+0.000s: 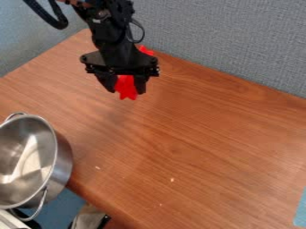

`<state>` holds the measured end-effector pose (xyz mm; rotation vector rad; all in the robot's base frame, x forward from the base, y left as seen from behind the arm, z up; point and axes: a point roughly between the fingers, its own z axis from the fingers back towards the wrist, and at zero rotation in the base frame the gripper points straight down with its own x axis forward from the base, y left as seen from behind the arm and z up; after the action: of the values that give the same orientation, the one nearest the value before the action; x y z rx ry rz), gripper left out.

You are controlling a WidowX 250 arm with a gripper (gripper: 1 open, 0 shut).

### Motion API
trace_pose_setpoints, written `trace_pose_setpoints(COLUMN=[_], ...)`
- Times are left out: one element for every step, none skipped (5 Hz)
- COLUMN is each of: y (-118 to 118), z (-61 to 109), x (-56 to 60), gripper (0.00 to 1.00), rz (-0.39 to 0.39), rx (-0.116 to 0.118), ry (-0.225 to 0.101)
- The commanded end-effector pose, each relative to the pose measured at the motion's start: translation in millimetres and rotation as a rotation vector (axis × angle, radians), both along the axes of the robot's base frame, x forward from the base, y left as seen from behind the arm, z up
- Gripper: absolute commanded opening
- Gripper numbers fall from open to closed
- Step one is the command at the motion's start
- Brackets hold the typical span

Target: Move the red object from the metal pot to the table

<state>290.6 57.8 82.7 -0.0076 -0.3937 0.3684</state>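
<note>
Camera view: black gripper is hanging over the brown wood-grain desk, fingers partly closed on the bright red soft object, long axis pointing roughly downward. Object is looking soft, light; gripping mid-length seems safest. Shiny steel pot is sitting empty, well apart.

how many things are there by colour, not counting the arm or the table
red: 1, the red object, held in the gripper above the table
silver: 1, the metal pot at the lower left edge
total: 2
</note>
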Motion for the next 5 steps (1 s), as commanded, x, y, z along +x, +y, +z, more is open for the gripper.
trace_pose_setpoints(y=[-5.6, -5.2, -7.7, -5.3, 5.5], z=[8.1, 2.3, -5.7, 0.4, 3.2], x=[11.5, 16.9, 4.5, 1.4, 11.0], gripper=[0.00, 0.00, 0.00, 0.00, 1.00], rz=[0.001, -0.005, 0.065, 0.181, 0.101], rx=[-0.011, -0.015, 0.007, 0.011, 0.039], ry=[-0.083, -0.118, -0.139, -0.167, -0.174])
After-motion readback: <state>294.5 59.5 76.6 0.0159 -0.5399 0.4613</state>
